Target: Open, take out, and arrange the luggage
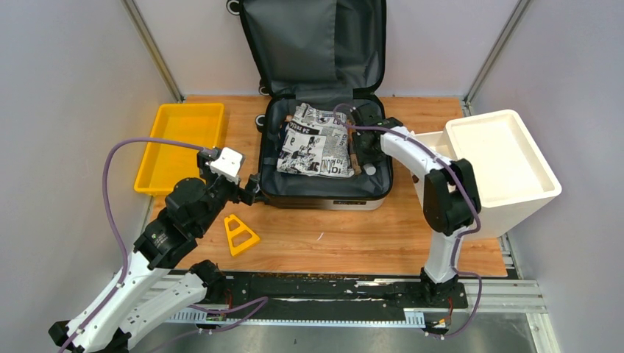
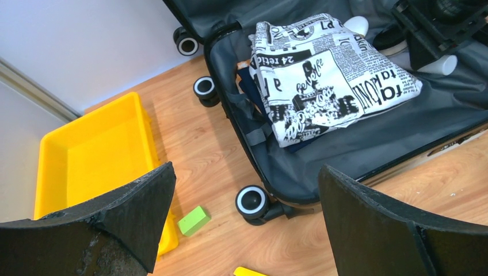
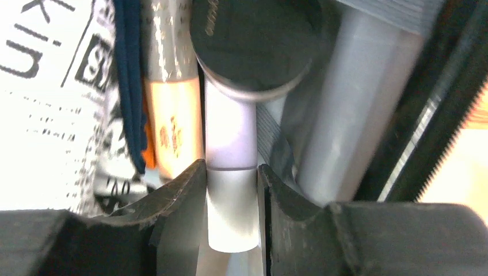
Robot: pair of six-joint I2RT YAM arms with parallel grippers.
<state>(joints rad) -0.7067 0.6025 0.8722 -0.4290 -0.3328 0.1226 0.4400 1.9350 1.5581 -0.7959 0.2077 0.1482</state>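
The luggage point(image 1: 324, 197) lies open on the wooden table, its lid point(image 1: 313, 44) leaning on the back wall, dark grey lining showing. A folded newspaper-print garment point(image 1: 316, 140) lies inside; it also shows in the left wrist view point(image 2: 328, 75). My right gripper point(image 1: 362, 118) is down in the case's right side. In the right wrist view it point(image 3: 231, 172) is shut on a white-and-lavender cylindrical bottle point(image 3: 231, 195). My left gripper point(image 1: 254, 190) is open and empty at the case's front-left corner, above a black wheel point(image 2: 252, 202).
A yellow tray point(image 1: 180, 143) stands left of the case and a white bin point(image 1: 500, 158) to its right. A yellow triangle piece point(image 1: 240, 234) and a green block point(image 2: 193, 221) lie on the wood. A peach tube point(image 3: 172, 126) and a grey cylinder point(image 3: 351, 103) flank the bottle.
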